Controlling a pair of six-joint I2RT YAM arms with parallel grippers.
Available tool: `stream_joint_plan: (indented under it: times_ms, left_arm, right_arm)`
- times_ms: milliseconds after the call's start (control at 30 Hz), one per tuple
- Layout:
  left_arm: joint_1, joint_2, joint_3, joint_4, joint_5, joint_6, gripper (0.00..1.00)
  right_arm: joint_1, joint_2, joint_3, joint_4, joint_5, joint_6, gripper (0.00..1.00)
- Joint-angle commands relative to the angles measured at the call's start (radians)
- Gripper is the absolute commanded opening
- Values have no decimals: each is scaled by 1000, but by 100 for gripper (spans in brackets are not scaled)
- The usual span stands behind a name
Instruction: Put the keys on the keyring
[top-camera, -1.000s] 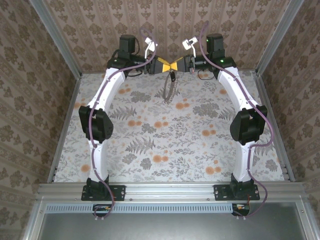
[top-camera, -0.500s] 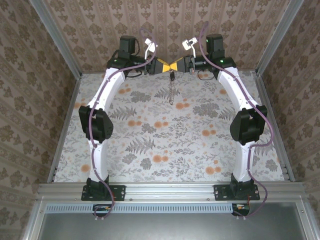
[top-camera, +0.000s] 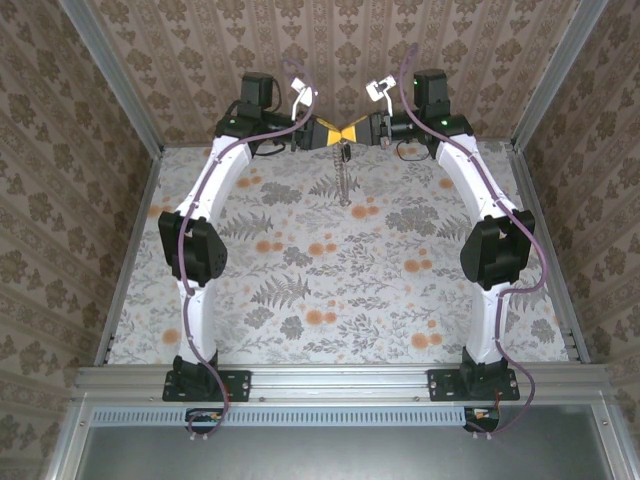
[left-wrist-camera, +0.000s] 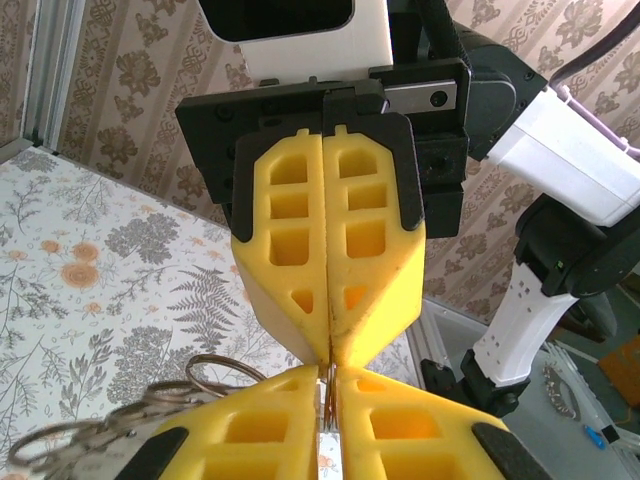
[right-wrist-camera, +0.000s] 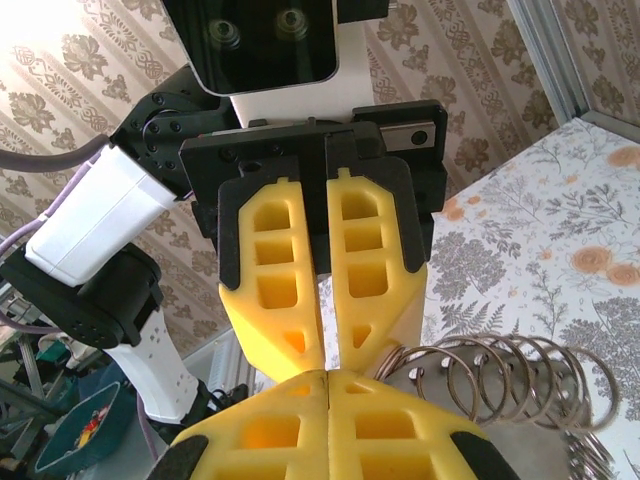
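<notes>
The table (top-camera: 330, 290) lies open across its middle and near part, a broad lane between the two arms. The left arm (top-camera: 195, 250) arches along the left side and the right arm (top-camera: 495, 250) along the right, each close to its side wall. At the far middle the left gripper (top-camera: 336, 132) and right gripper (top-camera: 356, 131) meet tip to tip above the table, barring passage along the far wall (top-camera: 330, 40). The keyring (top-camera: 344, 180) hangs under them, partly filling the gap beneath.

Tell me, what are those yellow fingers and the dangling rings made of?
Fingers: matte yellow plastic, probably printed, going by the hollow cut-out cells and crisp edges; firm rubber is possible. Rings: thin shiny silvery wire coils, so most likely steel or similar metal.
</notes>
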Motion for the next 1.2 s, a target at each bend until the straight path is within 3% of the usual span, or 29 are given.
stream_joint_plan:
  times_ms: [0, 133, 300, 533, 733, 867, 1167]
  left_arm:
    - [-23, -1, 29, -56, -17, 68, 13]
    - [-28, -4, 29, -82, -40, 103, 10]
    - [-32, -2, 26, -88, -33, 111, 18]
    - [-38, -2, 24, -87, -17, 115, 19]
    - [-49, -1, 25, -77, 15, 116, 13]
    - [-53, 2, 22, -65, 41, 113, 0]
    - [-49, -23, -33, 20, 49, 76, 0]
  right_arm:
    - [-2, -15, -11, 7, -1, -22, 0]
    - [-2, -19, -22, 9, 3, -22, 0]
    - [-2, -27, -36, 11, 9, -26, 0]
    - [-3, -31, -42, 11, 10, -28, 0]
    - [-2, -35, -51, 16, 10, -26, 0]
    - [-2, -38, -59, 27, 13, -16, 0]
    - [-2, -57, -98, 81, 27, 19, 0]
